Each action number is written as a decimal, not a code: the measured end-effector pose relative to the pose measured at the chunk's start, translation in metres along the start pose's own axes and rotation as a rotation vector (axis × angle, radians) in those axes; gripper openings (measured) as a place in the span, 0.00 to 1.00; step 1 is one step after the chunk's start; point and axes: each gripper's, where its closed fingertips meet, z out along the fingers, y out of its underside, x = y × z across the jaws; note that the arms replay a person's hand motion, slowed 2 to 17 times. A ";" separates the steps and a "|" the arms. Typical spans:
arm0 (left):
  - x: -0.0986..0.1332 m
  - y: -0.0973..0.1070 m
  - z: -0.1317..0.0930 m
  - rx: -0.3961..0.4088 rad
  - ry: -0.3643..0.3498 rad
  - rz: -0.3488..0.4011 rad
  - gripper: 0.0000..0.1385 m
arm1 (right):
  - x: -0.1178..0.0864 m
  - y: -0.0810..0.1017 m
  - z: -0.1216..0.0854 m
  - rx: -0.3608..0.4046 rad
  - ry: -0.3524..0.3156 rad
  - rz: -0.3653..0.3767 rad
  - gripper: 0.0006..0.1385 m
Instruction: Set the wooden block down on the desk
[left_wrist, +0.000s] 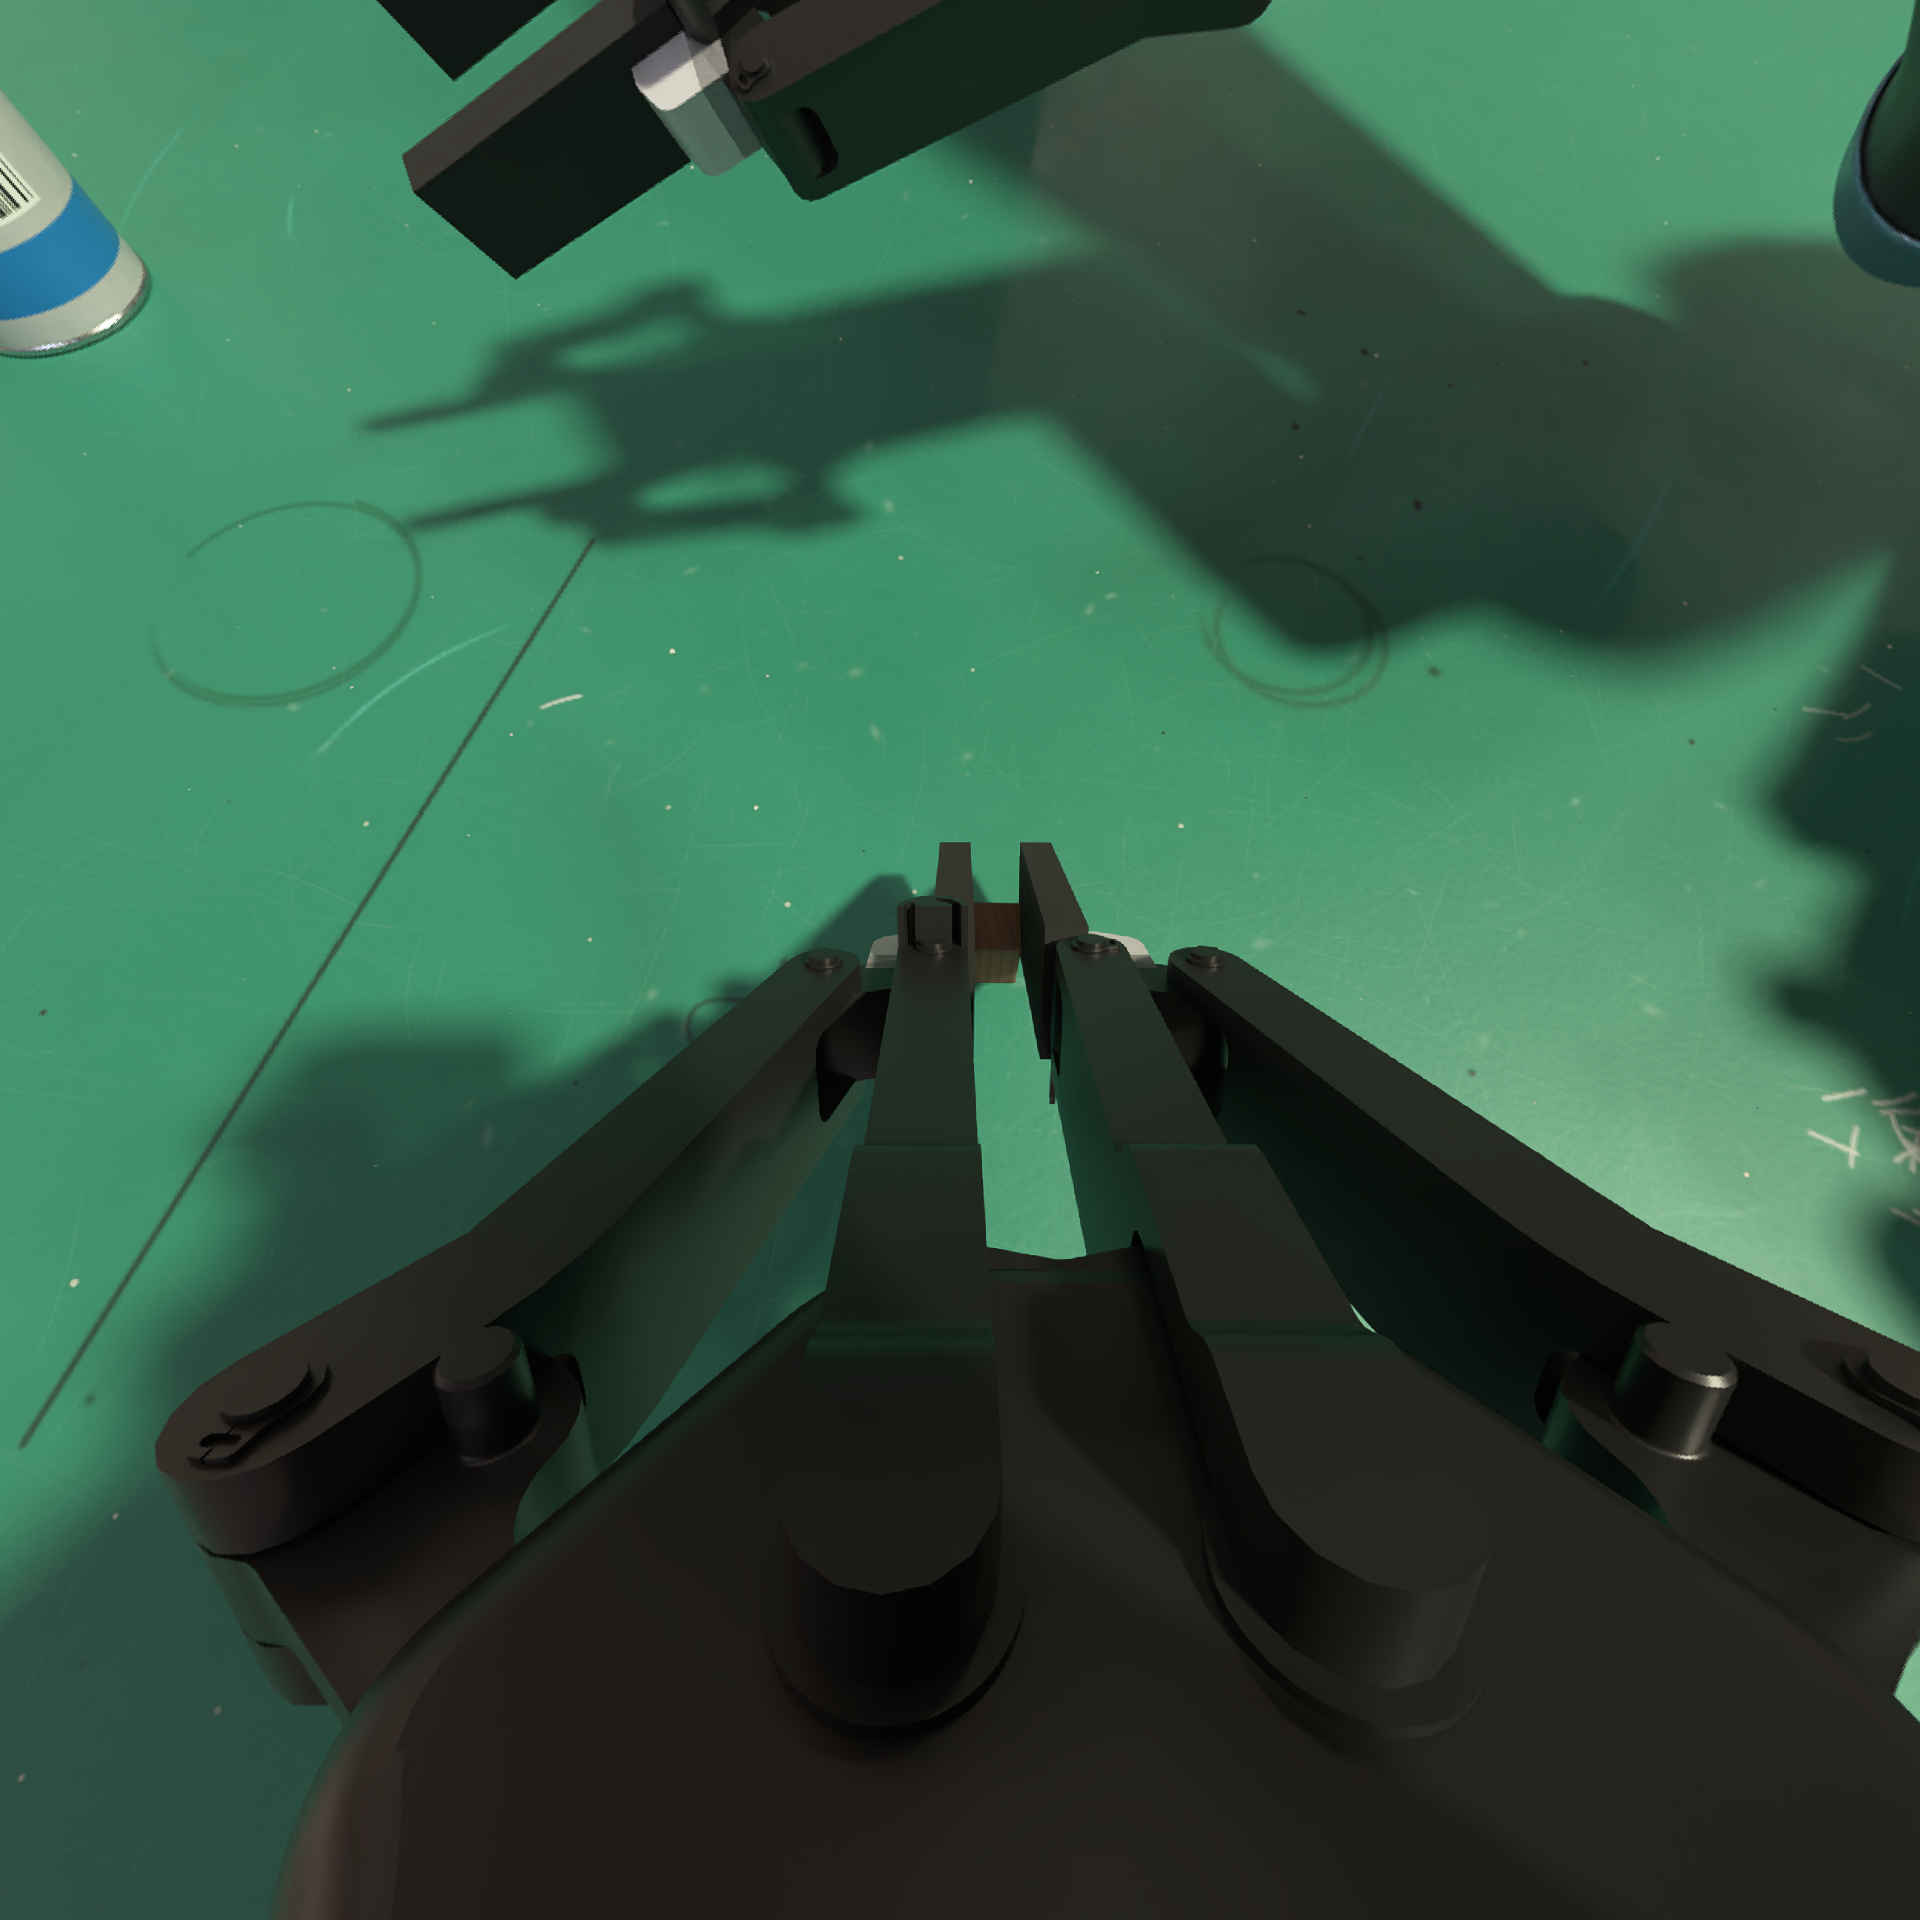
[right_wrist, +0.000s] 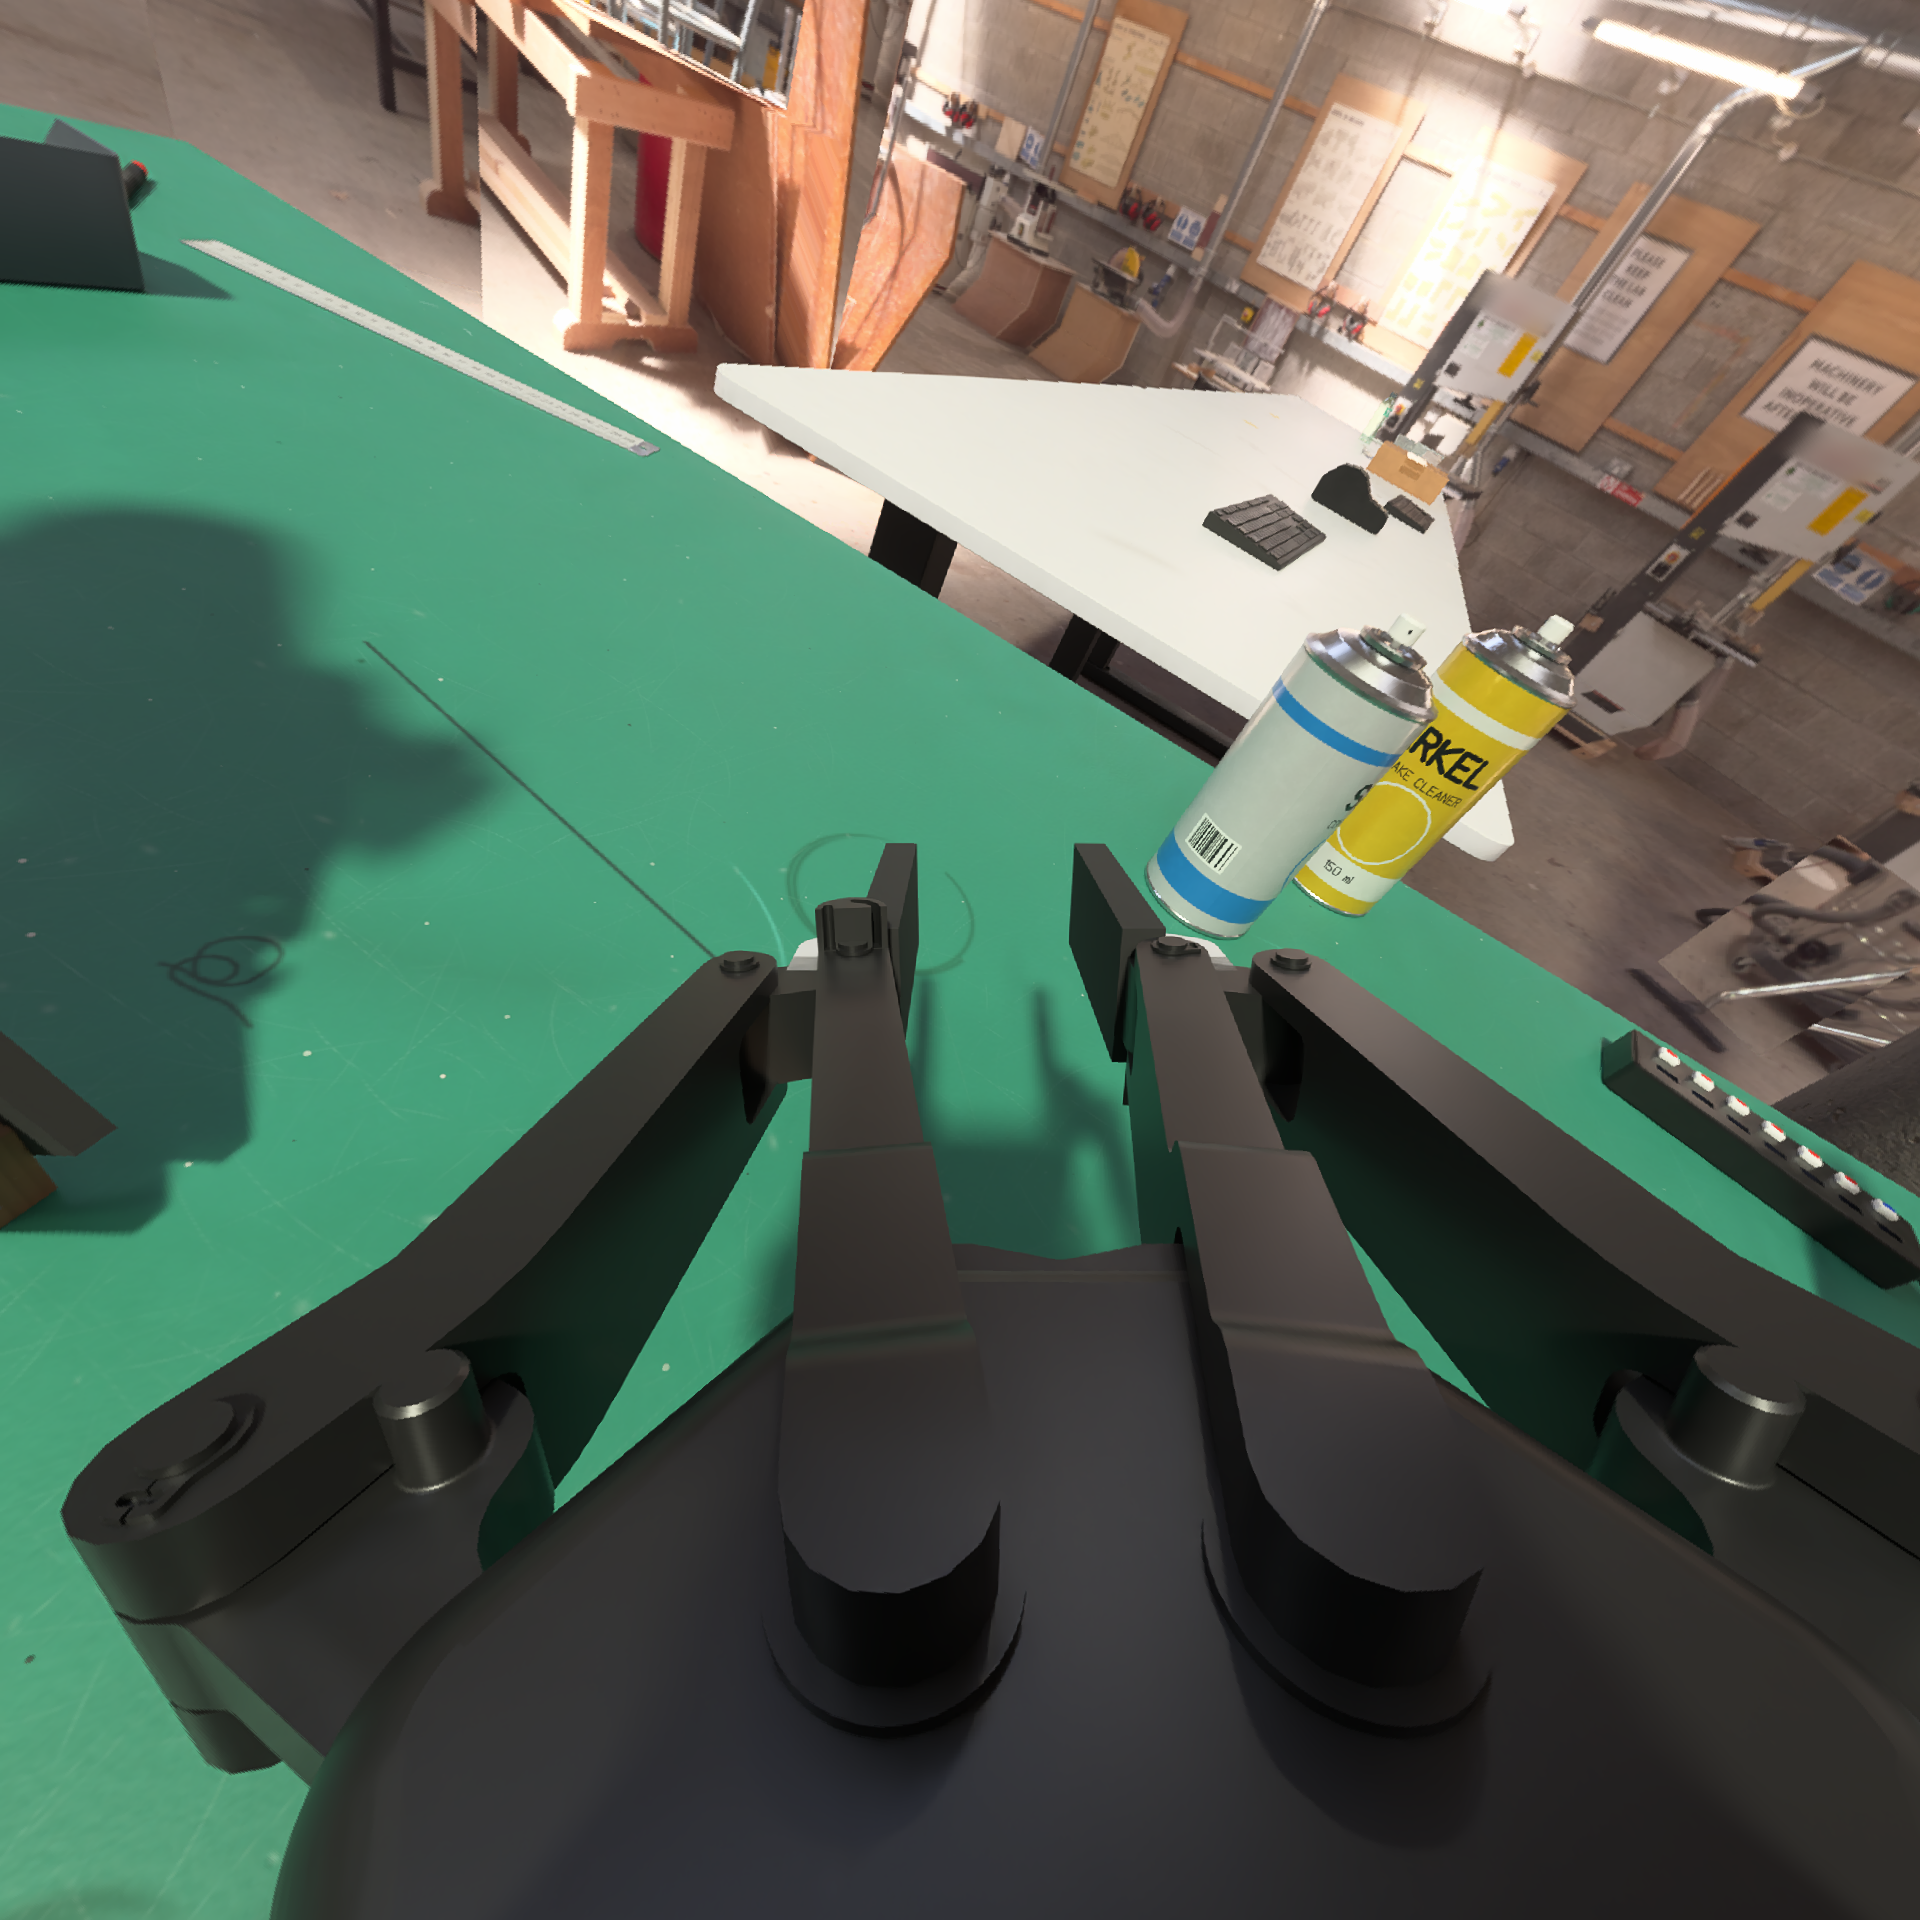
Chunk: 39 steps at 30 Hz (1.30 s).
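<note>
Wood, a small brown wooden block (left_wrist: 995, 940), is seen pinched between the fingertip pads of the left gripper (left_wrist: 995, 896), whose jaws are drawn almost together around it. Only a narrow strip of the block shows between the pads. The left gripper is pointed steeply down at the green desk (left_wrist: 727, 727), and whether the block touches the surface cannot be told from the left wrist view. Part of the right gripper's finger, black with a pale link, is seen at the top of that view, above the desk and well apart from the block.

The right gripper (right_wrist: 992, 894) is held at a shallower angle over the desk, its jaws partly spread with a clear gap between them and nothing held. Just beyond its right fingertip, a white and blue spray can (right_wrist: 1288, 779) is stood beside a yellow spray can (right_wrist: 1434, 769), the two touching. A steel ruler (right_wrist: 416, 343) is laid near the desk's far edge, and a black power strip (right_wrist: 1766, 1153) lies along the right edge. A white table (right_wrist: 1091, 468) is seen beyond the desk.
</note>
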 end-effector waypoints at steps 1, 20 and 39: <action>0.000 0.000 0.000 0.000 0.000 0.000 0.09 | 0.000 0.000 0.000 0.000 0.000 0.000 0.29; 0.000 0.000 0.000 -0.003 -0.007 0.006 0.09 | 0.000 -0.001 0.001 0.003 0.001 -0.003 0.29; 0.000 0.000 0.000 -0.003 -0.009 0.007 0.09 | 0.000 -0.001 0.002 0.003 0.003 -0.014 0.29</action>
